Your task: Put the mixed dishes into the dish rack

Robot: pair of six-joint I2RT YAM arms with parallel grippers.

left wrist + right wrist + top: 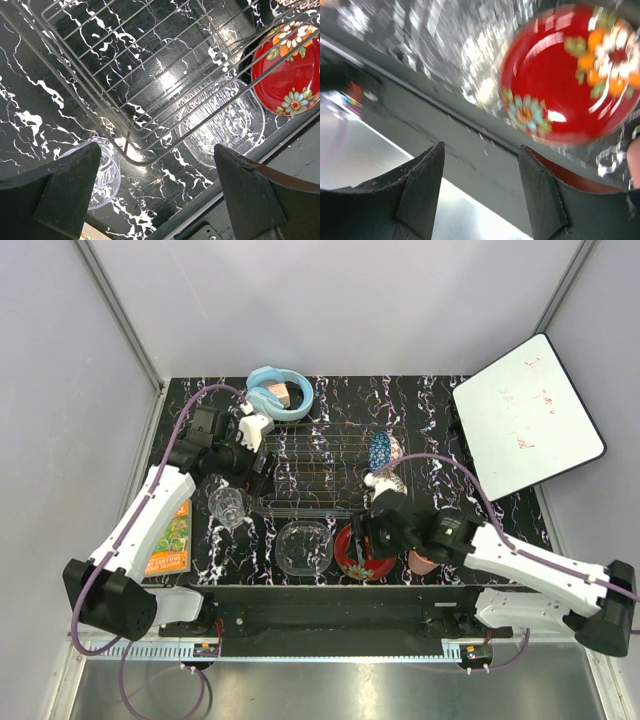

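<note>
The wire dish rack (320, 455) sits mid-table, with the blue patterned bowl (380, 450) on edge at its right end and the beige lattice bowl (392, 481) beside it. In front of the rack lie the clear tumbler (228, 505), the clear glass bowl (305, 547), the red floral plate (350, 540) and the pink cup (424, 562). My left gripper (262, 472) hangs open over the rack's near-left corner (145, 162), empty (156, 147), with the tumbler (107, 175) by its left finger. My right gripper (362, 548) is open and empty (480, 147) above the plate (565, 75), which looks blurred.
Light-blue headphones (278, 392) lie behind the rack. A white board (527, 415) leans at the back right. An orange booklet (170, 537) rests at the left edge under the left arm. The table's front edge (470, 150) runs just below the plate.
</note>
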